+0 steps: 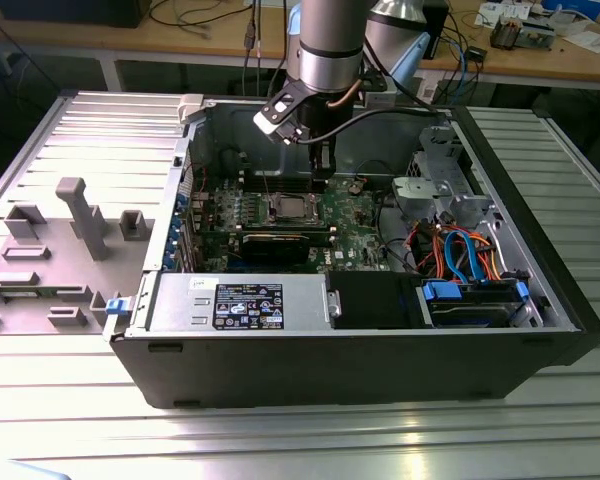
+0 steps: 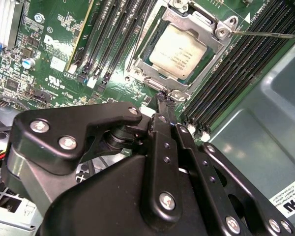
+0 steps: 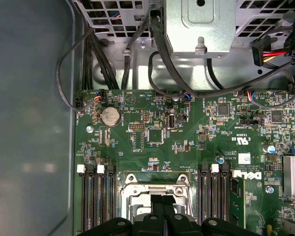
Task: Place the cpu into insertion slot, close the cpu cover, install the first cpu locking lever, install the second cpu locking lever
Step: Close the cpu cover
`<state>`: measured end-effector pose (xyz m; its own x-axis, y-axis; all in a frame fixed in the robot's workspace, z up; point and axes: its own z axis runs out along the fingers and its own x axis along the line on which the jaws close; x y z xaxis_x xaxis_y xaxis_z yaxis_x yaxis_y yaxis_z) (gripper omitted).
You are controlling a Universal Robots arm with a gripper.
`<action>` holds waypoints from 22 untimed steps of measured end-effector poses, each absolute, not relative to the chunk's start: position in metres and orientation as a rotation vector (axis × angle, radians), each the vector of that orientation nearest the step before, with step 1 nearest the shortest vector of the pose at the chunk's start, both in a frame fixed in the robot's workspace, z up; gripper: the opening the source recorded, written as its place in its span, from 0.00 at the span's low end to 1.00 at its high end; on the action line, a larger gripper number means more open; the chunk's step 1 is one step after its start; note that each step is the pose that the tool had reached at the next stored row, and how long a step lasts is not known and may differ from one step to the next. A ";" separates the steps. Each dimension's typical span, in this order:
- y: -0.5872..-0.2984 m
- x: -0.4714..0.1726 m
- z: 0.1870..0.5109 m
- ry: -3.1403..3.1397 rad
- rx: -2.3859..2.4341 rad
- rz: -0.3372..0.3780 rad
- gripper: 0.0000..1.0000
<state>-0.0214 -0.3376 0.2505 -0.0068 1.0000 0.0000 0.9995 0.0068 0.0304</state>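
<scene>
In the exterior view, an open computer case [image 1: 330, 350] lies on a ribbed metal table [image 1: 80, 410]. The arm reaches down into the case from the far side. The gripper [image 1: 325, 172] hangs over the green motherboard [image 1: 355, 215], just to the exterior view's right of the cpu [image 1: 291, 209], which lies flat near the board's middle. A power supply [image 1: 240, 300] sits along the near wall, with blue and orange cables [image 1: 460, 250] at the right.

In the second wrist view, the cpu sits in the insertion slot [image 2: 136, 73] with its silver top showing through the window of the cpu cover [image 2: 200, 20], which lies down flat over it. The gripper's two black fingers [image 2: 160, 147] are pressed together, and their tips meet at the slot's rim beside a bent lever end. They do not pinch it. A thin wire locking lever [image 2: 270, 34] reaches out from the cover's corner across the memory slots [image 2: 236, 69].

In the first wrist view, the fingers cross the cover's frame side by side. A coin cell battery [image 3: 109, 116] sits on the board further out, below a grey drive cage [image 3: 201, 24].
</scene>
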 end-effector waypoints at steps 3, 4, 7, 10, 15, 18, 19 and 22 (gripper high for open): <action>-0.338 -0.022 0.250 2.214 2.199 0.034 0.11; -0.338 -0.023 0.250 2.214 2.199 0.034 0.11; -0.338 -0.026 0.250 2.214 2.199 0.034 0.11; -0.338 -0.028 0.249 2.214 2.198 0.034 0.11; -0.338 -0.029 0.249 2.214 2.199 0.034 0.11; -0.339 -0.030 0.249 2.214 2.199 0.034 0.11; -0.339 -0.031 0.249 2.214 2.199 0.034 0.11; -0.339 -0.032 0.249 2.214 2.198 0.034 0.11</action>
<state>-0.0316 -0.3391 0.2486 -0.0070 1.0000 0.0001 0.9995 0.0070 0.0304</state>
